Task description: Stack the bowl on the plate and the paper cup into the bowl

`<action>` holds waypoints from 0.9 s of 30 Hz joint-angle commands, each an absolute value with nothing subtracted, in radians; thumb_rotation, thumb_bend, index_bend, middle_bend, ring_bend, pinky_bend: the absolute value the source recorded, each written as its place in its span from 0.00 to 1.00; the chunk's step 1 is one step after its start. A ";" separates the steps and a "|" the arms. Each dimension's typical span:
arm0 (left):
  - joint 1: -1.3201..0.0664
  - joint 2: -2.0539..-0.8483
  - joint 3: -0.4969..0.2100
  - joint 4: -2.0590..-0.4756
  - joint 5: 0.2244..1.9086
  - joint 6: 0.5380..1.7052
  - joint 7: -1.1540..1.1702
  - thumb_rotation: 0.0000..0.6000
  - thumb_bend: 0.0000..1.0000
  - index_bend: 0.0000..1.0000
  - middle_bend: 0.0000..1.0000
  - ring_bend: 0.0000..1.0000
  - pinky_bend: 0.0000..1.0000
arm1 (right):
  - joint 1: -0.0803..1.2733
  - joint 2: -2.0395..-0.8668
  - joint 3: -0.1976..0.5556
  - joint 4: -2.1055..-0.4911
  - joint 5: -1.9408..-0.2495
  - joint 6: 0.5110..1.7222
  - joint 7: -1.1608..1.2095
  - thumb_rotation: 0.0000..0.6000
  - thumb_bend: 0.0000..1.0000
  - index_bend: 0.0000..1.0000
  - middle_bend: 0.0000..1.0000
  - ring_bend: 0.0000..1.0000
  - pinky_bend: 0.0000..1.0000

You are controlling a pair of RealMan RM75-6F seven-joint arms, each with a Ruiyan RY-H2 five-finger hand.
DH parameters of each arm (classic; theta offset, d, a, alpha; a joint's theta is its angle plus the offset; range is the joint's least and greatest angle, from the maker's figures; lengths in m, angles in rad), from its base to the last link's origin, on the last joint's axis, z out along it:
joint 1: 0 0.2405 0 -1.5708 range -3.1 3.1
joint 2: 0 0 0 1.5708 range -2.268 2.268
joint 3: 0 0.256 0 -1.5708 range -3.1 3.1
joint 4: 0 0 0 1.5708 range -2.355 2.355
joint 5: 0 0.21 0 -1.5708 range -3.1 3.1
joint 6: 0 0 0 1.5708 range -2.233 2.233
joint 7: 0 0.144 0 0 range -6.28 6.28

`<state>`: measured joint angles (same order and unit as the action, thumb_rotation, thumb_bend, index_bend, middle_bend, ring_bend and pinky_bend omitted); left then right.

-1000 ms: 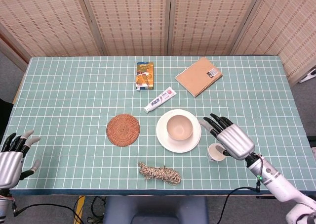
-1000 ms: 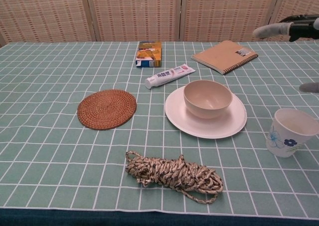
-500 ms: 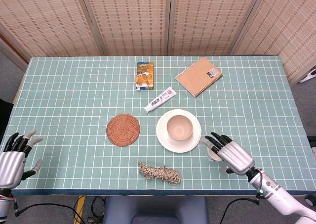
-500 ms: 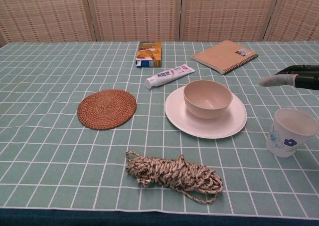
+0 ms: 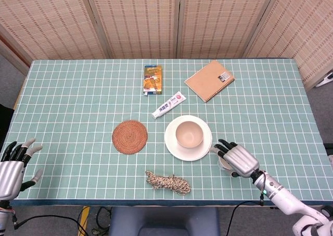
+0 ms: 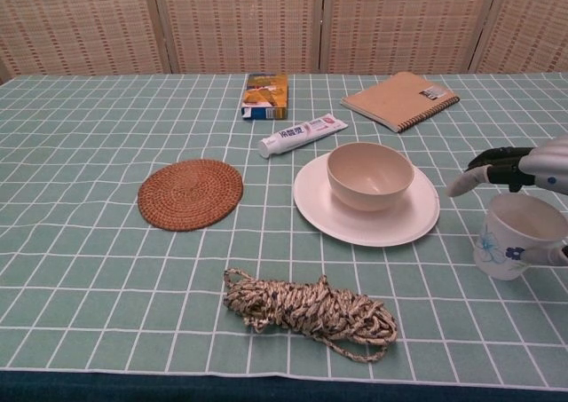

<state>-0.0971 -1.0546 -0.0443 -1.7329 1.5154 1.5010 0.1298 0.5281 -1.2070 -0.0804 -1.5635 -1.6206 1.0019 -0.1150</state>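
Observation:
The beige bowl stands on the white plate at mid-table. The paper cup with a blue flower stands upright to the plate's right; in the head view only a sliver of the cup shows under my right hand. That hand hovers just over the cup's rim with its fingers stretched toward the plate, and a grey part shows beside the cup's right wall. My left hand lies at the near left edge, fingers spread, holding nothing.
A coil of rope lies in front of the plate. A woven coaster sits to the plate's left. Behind are a toothpaste tube, a small box and a brown notebook.
My right hand has drawn back toward the near edge and dropped lower, from beside the cup to right over it. The cup, bowl and plate have not moved. The left hand barely shifted.

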 commanded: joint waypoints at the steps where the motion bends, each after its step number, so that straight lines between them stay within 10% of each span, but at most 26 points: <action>1: -0.096 -1.055 -0.044 -1.731 1.515 1.501 0.129 1.00 0.30 0.23 0.14 0.16 0.08 | 0.528 -1.213 -0.080 -1.555 -1.617 0.999 -0.105 1.00 0.30 0.25 0.22 0.11 0.35; 14: -0.100 -1.058 -0.046 -1.731 1.513 1.497 0.134 1.00 0.30 0.23 0.14 0.16 0.08 | 0.521 -1.179 -0.066 -1.596 -1.635 1.045 -0.095 1.00 0.34 0.37 0.26 0.14 0.40; 27: -0.099 -1.058 -0.043 -1.741 1.522 1.502 0.141 1.00 0.30 0.23 0.14 0.16 0.08 | 0.665 -1.115 0.102 -1.710 -1.536 0.956 -0.102 1.00 0.34 0.37 0.26 0.14 0.40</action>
<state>-0.0993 -1.0581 -0.0432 -1.7410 1.5218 1.5019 0.1413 0.6446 -1.1056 0.0828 -1.7069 -1.5583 0.9780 -0.0982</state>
